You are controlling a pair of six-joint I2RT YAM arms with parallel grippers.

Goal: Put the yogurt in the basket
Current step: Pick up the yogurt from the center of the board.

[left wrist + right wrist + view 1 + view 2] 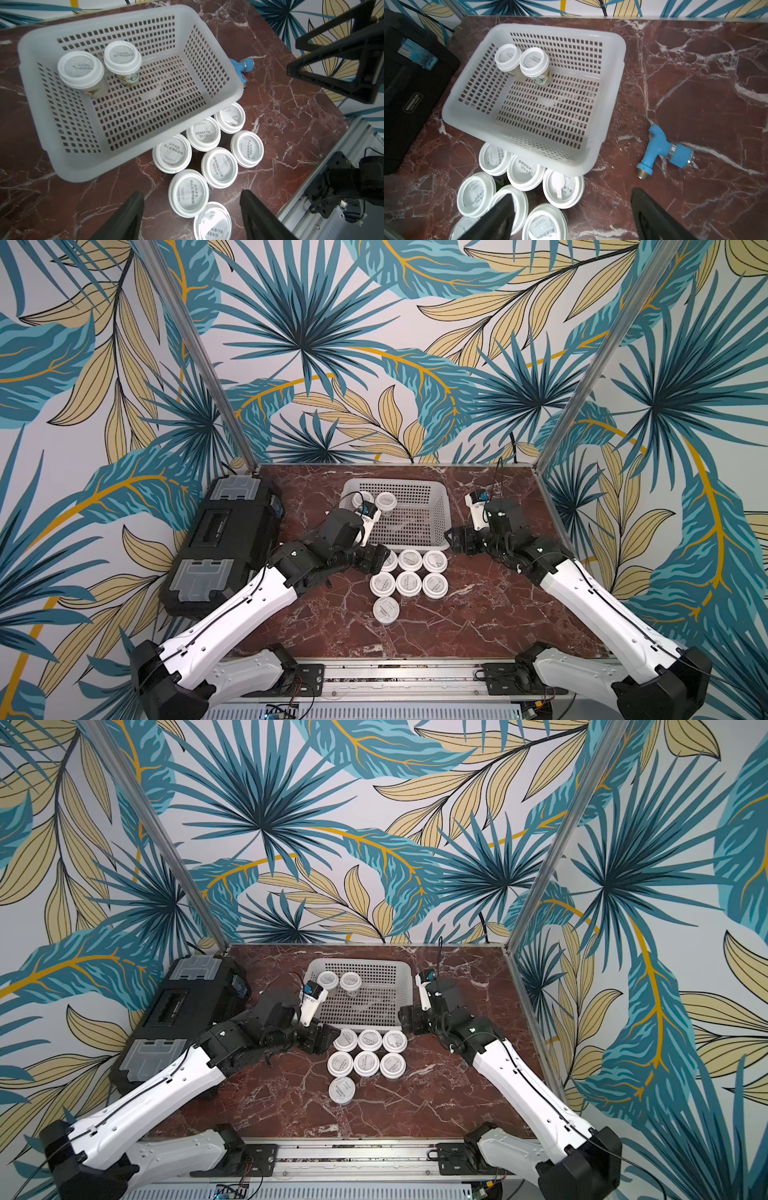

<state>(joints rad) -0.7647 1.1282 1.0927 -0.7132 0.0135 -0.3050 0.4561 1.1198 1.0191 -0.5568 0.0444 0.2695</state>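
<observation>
The white perforated basket (pixel 440 514) (pixel 405 986) stands at the back middle, with two yogurt jars (pixel 385 501) (pixel 122 55) (pixel 534 61) upright in its far left corner. Several more yogurt jars (pixel 409 584) (pixel 365 1063) stand in a cluster on the marble just in front of it. My left gripper (pixel 376 559) (pixel 192 194) hovers open at the cluster's left edge, above a jar (pixel 188 193). My right gripper (pixel 459 540) (pixel 572 194) is open by the basket's front right corner, over the rightmost jar (pixel 563 188). Neither holds anything.
A black toolbox (pixel 224 539) with clear lid compartments lies along the left side. A blue tap fitting (pixel 664 149) (pixel 242 66) lies on the marble to the right of the basket, under the right arm. Aluminium frame posts stand at the back corners.
</observation>
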